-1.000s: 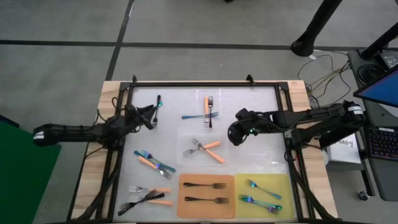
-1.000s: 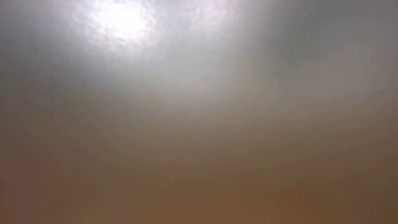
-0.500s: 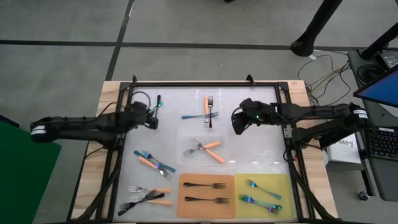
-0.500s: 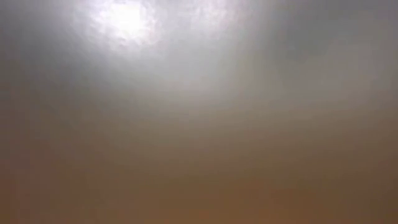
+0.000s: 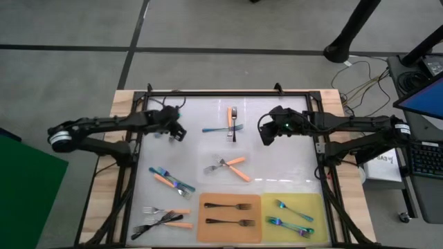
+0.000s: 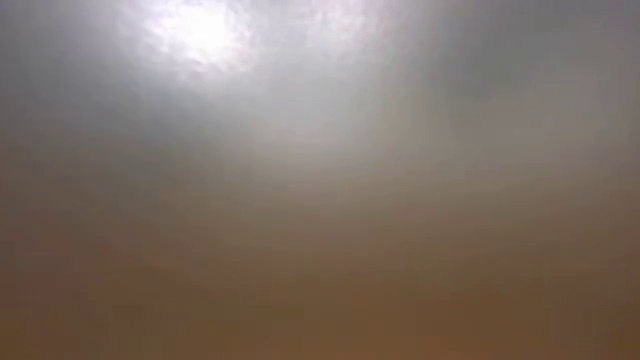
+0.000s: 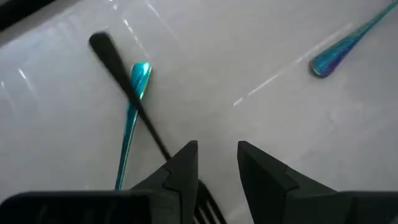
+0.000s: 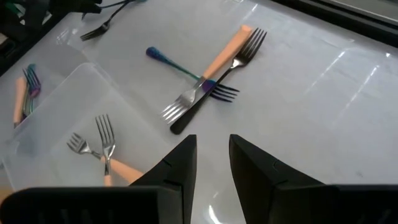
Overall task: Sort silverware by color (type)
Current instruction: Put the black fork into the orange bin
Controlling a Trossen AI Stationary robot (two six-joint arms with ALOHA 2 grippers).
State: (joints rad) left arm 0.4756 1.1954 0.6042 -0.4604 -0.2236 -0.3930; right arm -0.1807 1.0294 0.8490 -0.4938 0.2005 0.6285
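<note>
So the left gripper (image 5: 176,131) sank closer to the table, jaws parted over a black fork (image 7: 127,93); right gripper (image 5: 266,135) hangs unclenched, empty. Low view's pure fog.

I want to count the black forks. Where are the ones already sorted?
In the high view, two black forks lie on the orange mat at the table's near edge, middle, with the yellow mat on its right holding the shiny blue forks.
</note>
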